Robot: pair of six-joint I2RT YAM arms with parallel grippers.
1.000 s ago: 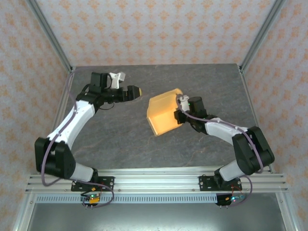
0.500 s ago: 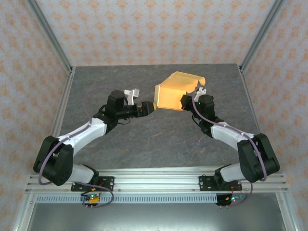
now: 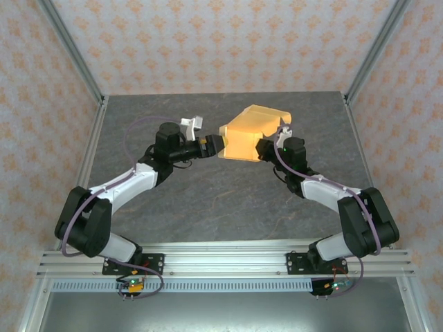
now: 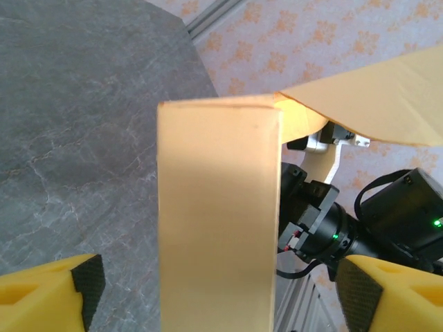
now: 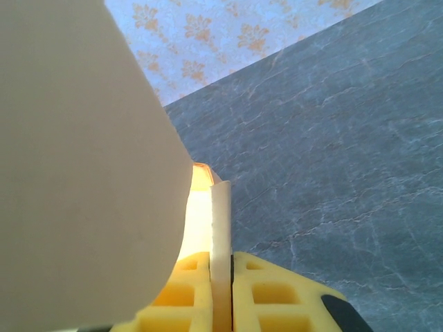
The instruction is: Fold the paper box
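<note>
The paper box [image 3: 250, 133] hangs above the bench [image 3: 208, 200], caught between the two arms. The right pincer [image 3: 265, 146] is clamped narrow on one thin wall of it, the sheet edge-on between the yellow fingers [image 5: 266, 294]. The left pincer [image 3: 215, 145] stands wide, and a flat panel of the box runs straight out from between its tips, clear of both pads as far as I can tell. From above, the box's long axis slants from just ahead of the left pincer, away and over past the right one. A loose curved flap spreads on the side beyond the right pincer. The box looks like thin card, so it should be very light and springy. It is likely stiff along its creases but easy to dent or buckle across a bare panel. A good hold is probably near a fold line or panel edge, pinched flat and gently, because the plain surface may slide between pads.
</note>
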